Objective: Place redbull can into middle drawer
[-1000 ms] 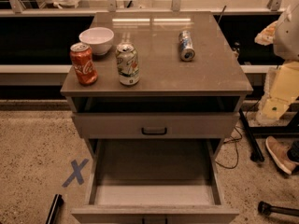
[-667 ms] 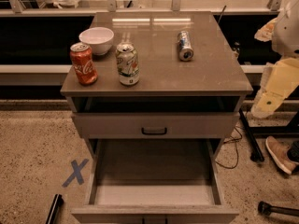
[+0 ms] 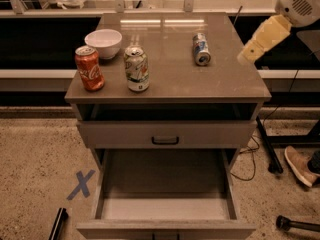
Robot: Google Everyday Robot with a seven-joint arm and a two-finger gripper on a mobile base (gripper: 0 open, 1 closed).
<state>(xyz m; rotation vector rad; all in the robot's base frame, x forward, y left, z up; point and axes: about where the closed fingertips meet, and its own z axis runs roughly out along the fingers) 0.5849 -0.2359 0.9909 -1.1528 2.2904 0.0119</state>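
The redbull can [image 3: 201, 49] lies on its side on the right part of the grey cabinet top [image 3: 170, 79], its silver end facing me. The middle drawer [image 3: 165, 209] is pulled out wide at the bottom, and its pale floor is bare. My gripper [image 3: 246, 58], on the cream-coloured end of the arm, hangs in from the upper right. It sits just off the cabinet's right edge, to the right of the can and apart from it. It holds nothing that I can see.
A red Coca-Cola can [image 3: 89, 68], a white-green can [image 3: 136, 69] and a white bowl [image 3: 103, 43] stand on the left of the top. A shut drawer with a black loop handle [image 3: 165, 140] is above the open one. A shoe [image 3: 300, 165] and cables lie at the right.
My arm has swung left, closer to the redbull can. The redbull can has rolled slightly right; the other cans and the drawers have not moved.
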